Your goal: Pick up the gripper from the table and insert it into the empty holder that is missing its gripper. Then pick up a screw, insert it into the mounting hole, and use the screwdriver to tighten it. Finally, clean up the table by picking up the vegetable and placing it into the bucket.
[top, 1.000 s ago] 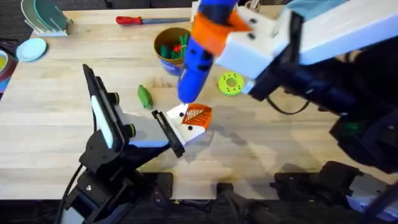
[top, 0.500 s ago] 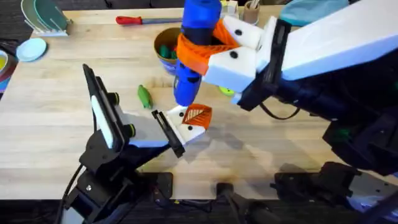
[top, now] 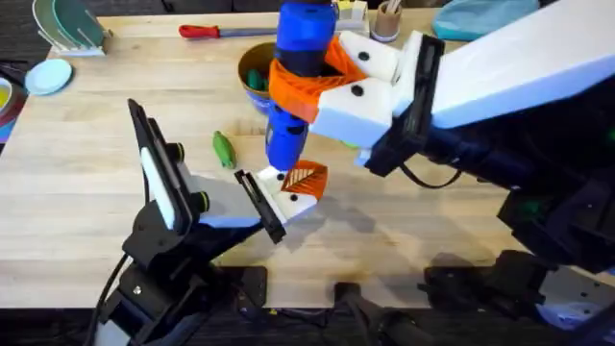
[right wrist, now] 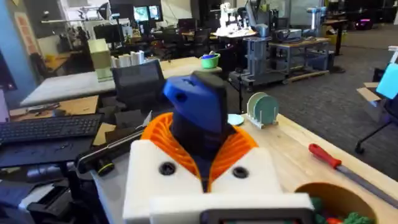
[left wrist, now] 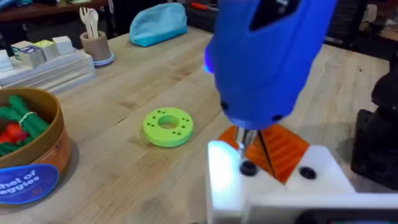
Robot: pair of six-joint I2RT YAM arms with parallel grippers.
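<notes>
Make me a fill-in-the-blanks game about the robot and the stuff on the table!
1. The right gripper holds the blue ____ upright.
2. Its metal bit points down at a black ____ in the holder.
3. The vegetable lies on the ____, outside the bucket.
4. The ring-shaped disc is coloured ____.

Missing words: screwdriver; screw; table; green

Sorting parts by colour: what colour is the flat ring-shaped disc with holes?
Bright green disc, seen best in the left wrist view.

Right hand [top: 322, 77] grips the blue screwdriver [top: 293, 91] upright, tip down on the holder [top: 293, 192]; left hand [top: 259, 207] clamps the holder from seven o'clock.
</notes>
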